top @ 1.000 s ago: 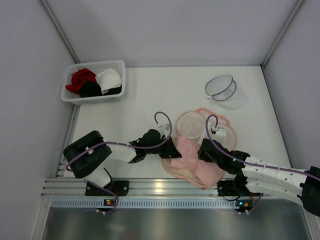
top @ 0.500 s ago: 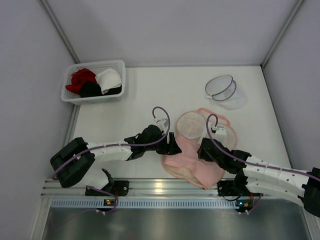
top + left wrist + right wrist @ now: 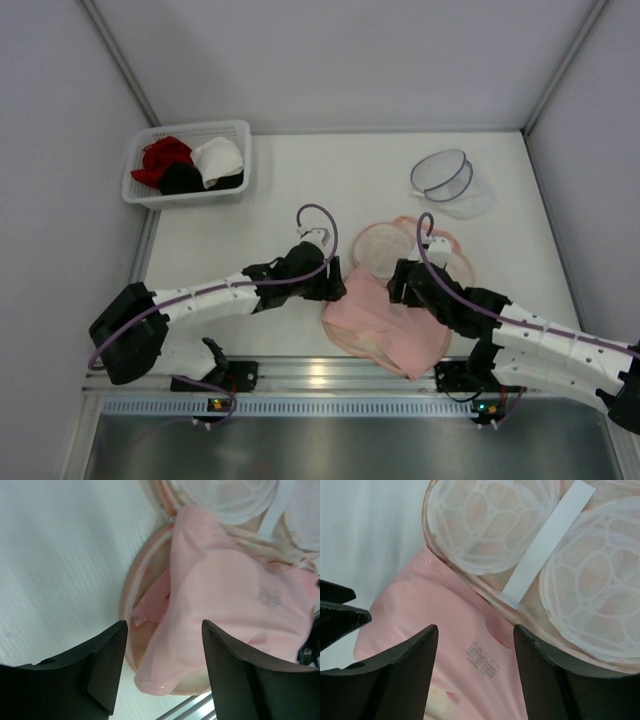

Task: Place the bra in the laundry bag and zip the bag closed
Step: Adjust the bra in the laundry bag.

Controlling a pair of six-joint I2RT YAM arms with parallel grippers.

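- The bra (image 3: 385, 318) lies just under and between both grippers, spread over the near half of the open laundry bag (image 3: 378, 248), with its edge at the bag's rim.
- White table (image 3: 300, 190) lies open beyond the left gripper (image 3: 336, 286).
- Left gripper and right gripper (image 3: 398, 281) both gape wide, gripping nothing.
- Both arms stretch low and converge.

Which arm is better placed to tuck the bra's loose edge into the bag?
Probably left: the left gripper, open, frames the bra edge overhanging the bag rim; the right gripper points toward the lid.
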